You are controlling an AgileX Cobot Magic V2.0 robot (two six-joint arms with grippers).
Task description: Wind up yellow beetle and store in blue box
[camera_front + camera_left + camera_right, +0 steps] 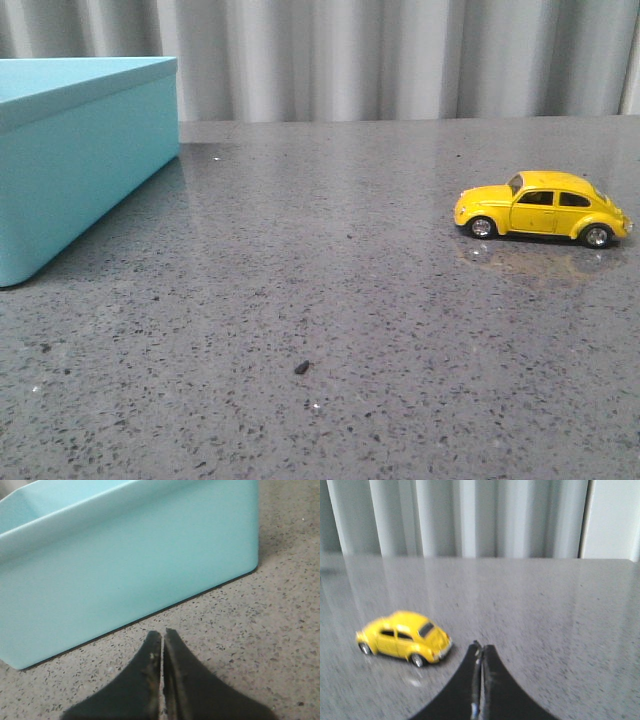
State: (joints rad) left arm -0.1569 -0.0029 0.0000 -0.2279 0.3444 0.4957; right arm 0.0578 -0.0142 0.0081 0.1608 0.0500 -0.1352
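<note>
Beetle untouched: yellow beetle (542,208) sits on all four wheels on the grey speckled tabletop (330,300), toward the right side, nose pointing left across the front view. Blue box (80,150) stands at the far left, well apart from the car. Left gripper (163,639) hovers just in front of the box's side wall, fingertips pressed together, nothing between them. Right gripper (481,650) likewise pinched closed and empty, low over the tabletop near the car's rear but not touching it. Cannot tell from any view whether the box top is open.

Step in hand, by my reading: the very start, approach to the car. Next move calls for the right gripper to spread its fingers, straddle the car's body, then drag it backward against the tabletop to load the spring.
</note>
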